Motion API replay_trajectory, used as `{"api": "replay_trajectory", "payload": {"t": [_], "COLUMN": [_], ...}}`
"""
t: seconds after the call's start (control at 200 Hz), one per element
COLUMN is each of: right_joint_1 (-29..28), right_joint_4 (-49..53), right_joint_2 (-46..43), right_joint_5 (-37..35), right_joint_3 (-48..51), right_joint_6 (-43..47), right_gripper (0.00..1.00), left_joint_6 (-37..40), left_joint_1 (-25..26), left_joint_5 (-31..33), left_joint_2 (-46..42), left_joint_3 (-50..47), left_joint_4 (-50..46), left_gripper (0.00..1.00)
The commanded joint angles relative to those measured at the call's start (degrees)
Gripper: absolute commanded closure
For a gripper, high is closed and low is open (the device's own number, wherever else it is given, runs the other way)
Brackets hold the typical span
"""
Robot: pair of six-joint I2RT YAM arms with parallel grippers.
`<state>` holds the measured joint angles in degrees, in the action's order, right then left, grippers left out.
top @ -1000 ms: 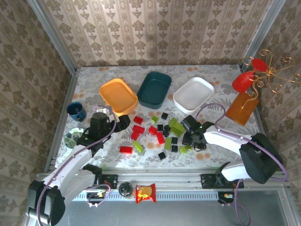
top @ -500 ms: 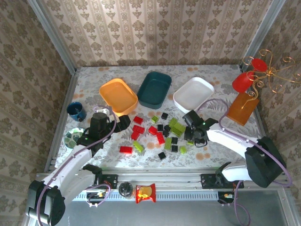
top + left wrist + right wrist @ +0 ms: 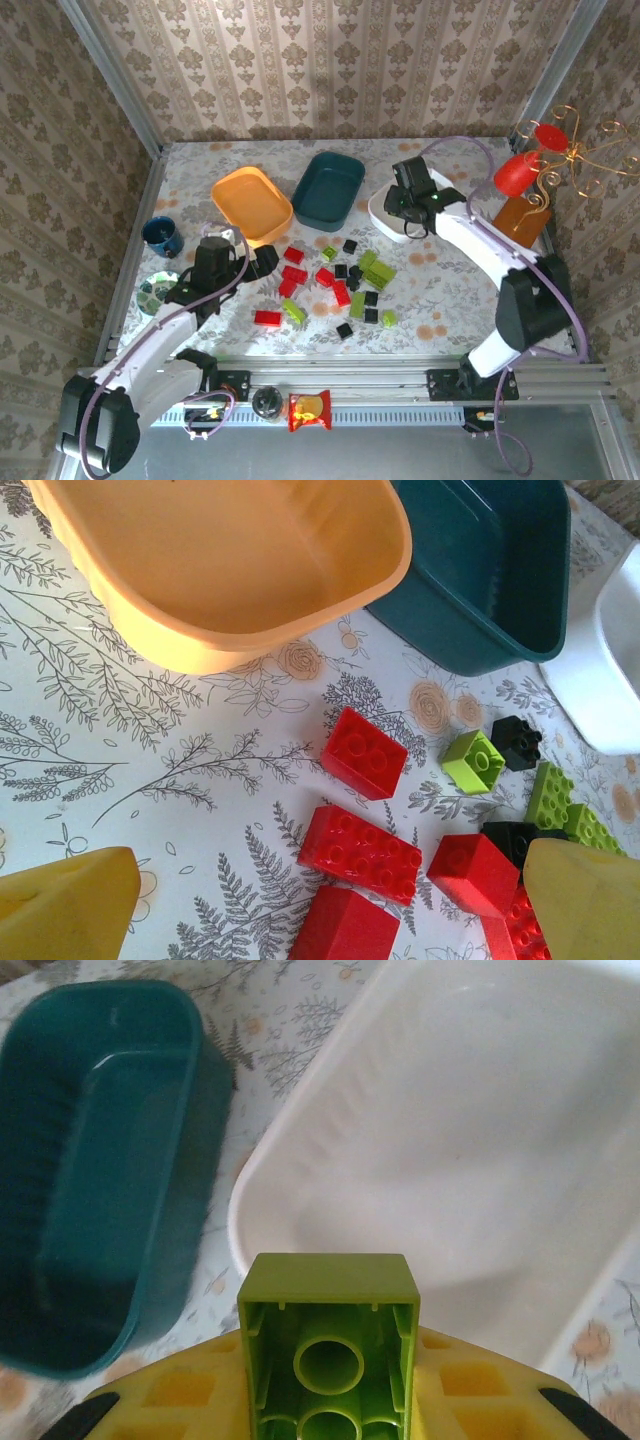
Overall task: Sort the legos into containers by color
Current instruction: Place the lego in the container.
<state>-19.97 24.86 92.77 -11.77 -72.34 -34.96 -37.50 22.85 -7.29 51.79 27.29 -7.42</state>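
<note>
Red (image 3: 294, 273), lime green (image 3: 375, 268) and black legos (image 3: 349, 245) lie scattered mid-table in front of the orange (image 3: 252, 203), dark teal (image 3: 328, 187) and white containers (image 3: 425, 185). My right gripper (image 3: 405, 203) hangs over the white container's left end (image 3: 470, 1140), shut on a lime green brick (image 3: 328, 1290) held hollow side toward the camera. My left gripper (image 3: 262, 262) stands open just below the orange container (image 3: 220, 570). Between its yellow fingers (image 3: 60, 905) lie red bricks (image 3: 360, 852).
A dark blue cup (image 3: 161, 236) and a patterned bowl (image 3: 158, 291) sit at the left edge. Red ornaments on a gold wire stand (image 3: 545, 160) and a brown board (image 3: 513, 230) occupy the right side. A snack packet (image 3: 309, 410) lies on the front rail.
My right gripper closed on a lime green brick in the pile, lifted it and swung back to the white container. The left gripper opened a little wider, staying near the red bricks.
</note>
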Motion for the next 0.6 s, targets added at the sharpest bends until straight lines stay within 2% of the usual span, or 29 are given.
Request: {"api": "replay_trajectory", "payload": {"t": [0.0, 0.31, 0.36, 0.41, 0.45, 0.515, 0.595], "right_joint_1": [2.07, 4.45, 4.62, 4.68, 4.69, 4.61, 4.50], "right_joint_4": [-0.94, -0.17, 0.20, 0.11, -0.12, -1.09, -1.36], "right_joint_2": [4.79, 15.60, 16.53, 17.08, 16.80, 15.71, 13.73], "right_joint_5": [-4.31, -3.64, -3.03, -2.57, -2.34, -1.47, -1.21], "right_joint_3": [-3.50, -8.71, -9.34, -9.66, -9.60, -9.00, -8.07], "right_joint_6": [2.24, 1.96, 1.66, 1.64, 1.56, 1.71, 2.00], "right_gripper": [0.73, 0.68, 0.58, 0.42, 0.34, 0.26, 0.22], "left_joint_6": [2.43, 5.15, 5.23, 5.23, 5.23, 5.64, 6.64], "left_joint_1": [0.27, 0.34, 0.35, 0.35, 0.50, 0.83, 1.94], "left_joint_5": [0.61, 0.99, 0.47, 0.05, -0.37, -0.88, 0.45], "left_joint_2": [-0.71, -2.65, -2.71, -2.49, -2.23, -1.70, -0.55], "left_joint_3": [3.13, 4.87, 4.75, 4.71, 4.70, 5.00, 6.45], "left_joint_4": [-5.16, -13.00, -13.23, -13.52, -13.59, -14.22, -17.06], "left_gripper": [0.00, 0.03, 0.03, 0.03, 0.03, 0.03, 0.03]}}
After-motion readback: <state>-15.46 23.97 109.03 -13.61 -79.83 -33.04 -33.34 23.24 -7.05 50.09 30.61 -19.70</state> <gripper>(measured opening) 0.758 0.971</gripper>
